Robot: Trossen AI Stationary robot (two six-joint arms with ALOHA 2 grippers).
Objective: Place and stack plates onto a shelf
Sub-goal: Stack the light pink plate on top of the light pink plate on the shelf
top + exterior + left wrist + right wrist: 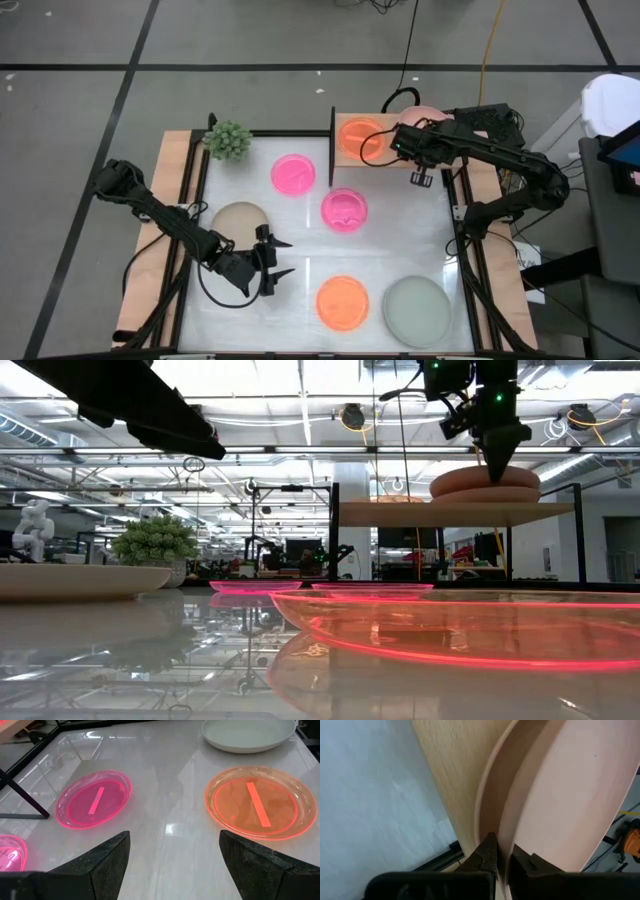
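Note:
The light-wood shelf [392, 160] stands at the table's far edge. It carries an orange plate [358, 140] and two stacked pink plates [485, 486]. My right gripper [504, 851] is above that stack, shut on the top plate. My left gripper [278, 258] is open over bare table at the near left and touches nothing. On the table lie a beige plate [240, 222], two magenta plates [293, 174] [344, 209], an orange plate [343, 302] and a grey-green plate [418, 311]. My right gripper pinches the rim [506, 837] of the top pink plate between its two fingers. One finger [489, 851] is in the gap above the lower plate's rim [485, 795]; the other is on the plate's inner side. The fingers point down from above [497, 468]. The plate appears nested in the lower one.
A small green plant [228, 140] stands at the far left corner. Black upright supports [333, 530] hold the shelf. Wooden rails [170, 200] run along both table sides. In the left wrist view, bare table shows between a magenta plate [94, 800] and the orange plate [255, 802].

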